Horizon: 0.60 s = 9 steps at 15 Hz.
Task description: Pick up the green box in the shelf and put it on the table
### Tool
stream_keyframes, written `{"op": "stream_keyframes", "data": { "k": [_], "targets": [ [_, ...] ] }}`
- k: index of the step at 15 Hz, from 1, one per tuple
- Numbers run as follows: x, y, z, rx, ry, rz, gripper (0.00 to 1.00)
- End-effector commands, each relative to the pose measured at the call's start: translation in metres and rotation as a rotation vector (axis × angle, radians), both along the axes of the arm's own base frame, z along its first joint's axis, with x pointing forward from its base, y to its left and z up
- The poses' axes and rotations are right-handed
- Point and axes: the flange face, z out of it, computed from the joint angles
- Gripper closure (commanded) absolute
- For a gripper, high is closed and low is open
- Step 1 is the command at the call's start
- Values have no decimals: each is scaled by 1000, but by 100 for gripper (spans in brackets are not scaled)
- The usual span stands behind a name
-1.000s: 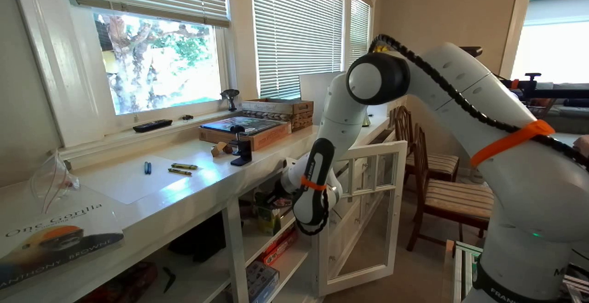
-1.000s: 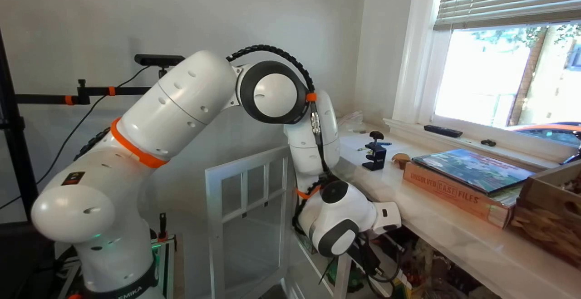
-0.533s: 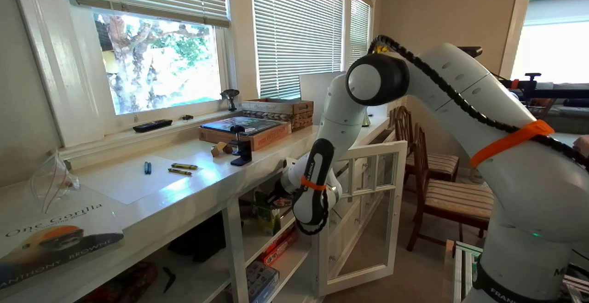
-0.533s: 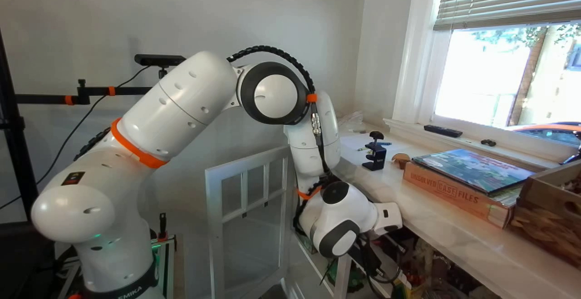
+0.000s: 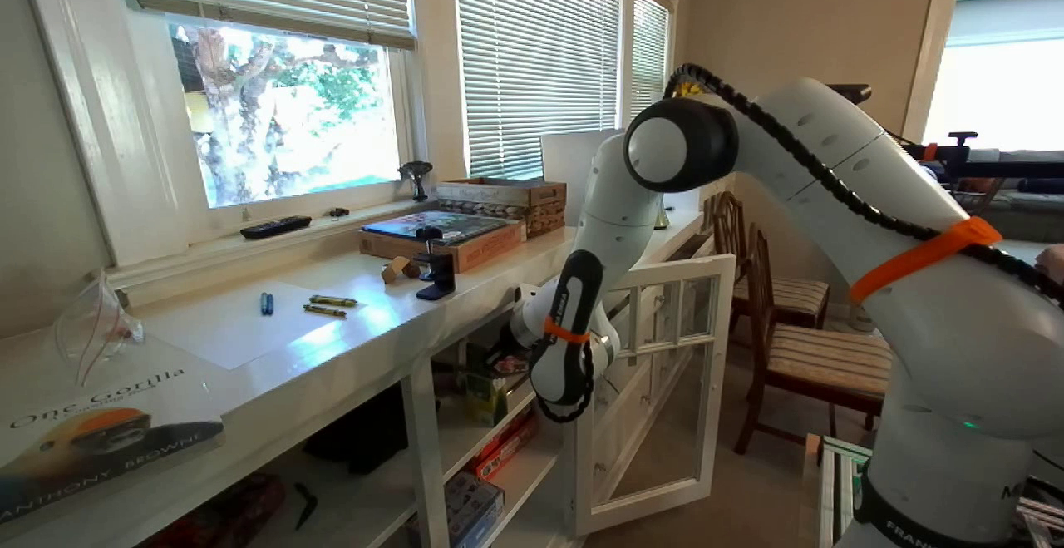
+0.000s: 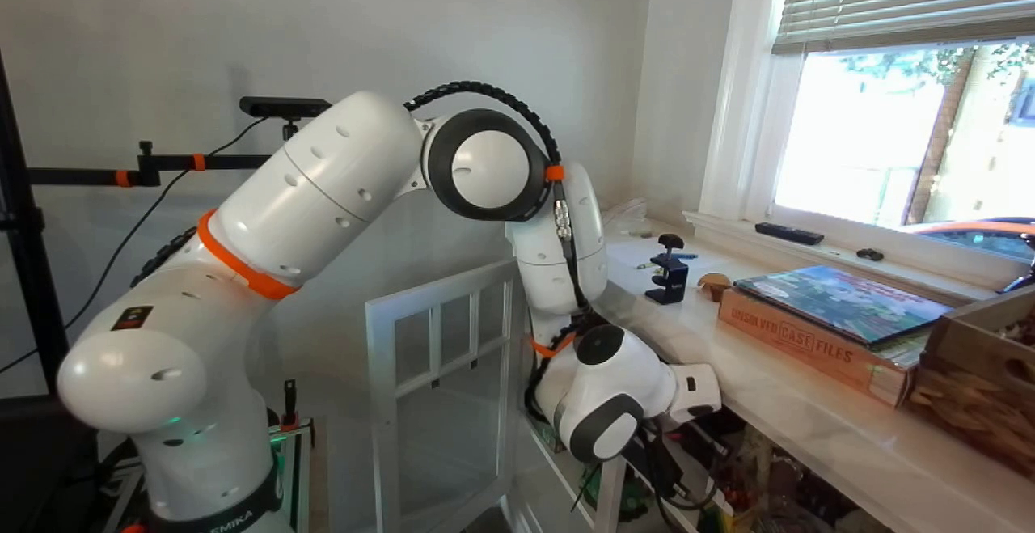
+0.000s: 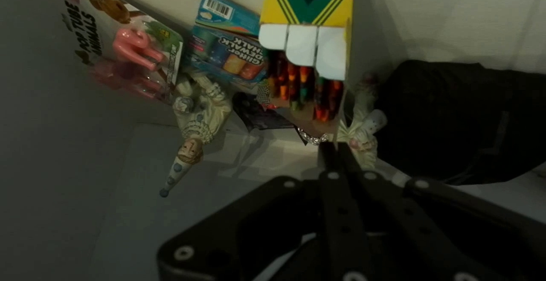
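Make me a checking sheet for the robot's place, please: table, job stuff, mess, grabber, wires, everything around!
Surface: white countertop, glare on it
Job's things: green-and-yellow crayon box, open, crayons showing, in the white shelf
Clutter: Pop Tube Animals pack, glitter sidewalk chalk box, clown figurine in the shelf; One Gorilla book, black clamp on the countertop
Gripper: shut, at the crayon box's open end; pinch unclear
Cables: black cable along the arm
Surroundings: glass-paned cabinet door open; chairs, window

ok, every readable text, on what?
"One Gorilla": book
"ANTHONY BROWNE": same book
"UNSOLVED CASE FILES": orange box
"POP TUBE ANIMALS": toy pack
"Glitter …DEWALK …HALK": chalk box
"FRAN…": arm base
"EMIKA": arm base
Too small or blurred: book subtitle, arm link, glossy case, red box, blue box.
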Motion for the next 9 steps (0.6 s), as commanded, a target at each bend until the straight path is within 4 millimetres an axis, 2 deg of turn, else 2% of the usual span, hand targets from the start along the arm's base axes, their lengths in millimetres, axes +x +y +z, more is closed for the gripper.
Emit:
{"op": "stream_keyframes", "data": {
  "k": [1,9],
  "targets": [
    [-1,3,0,4,30,-14,100],
    [-7,9,10,4,32,0,100]
  ]
}}
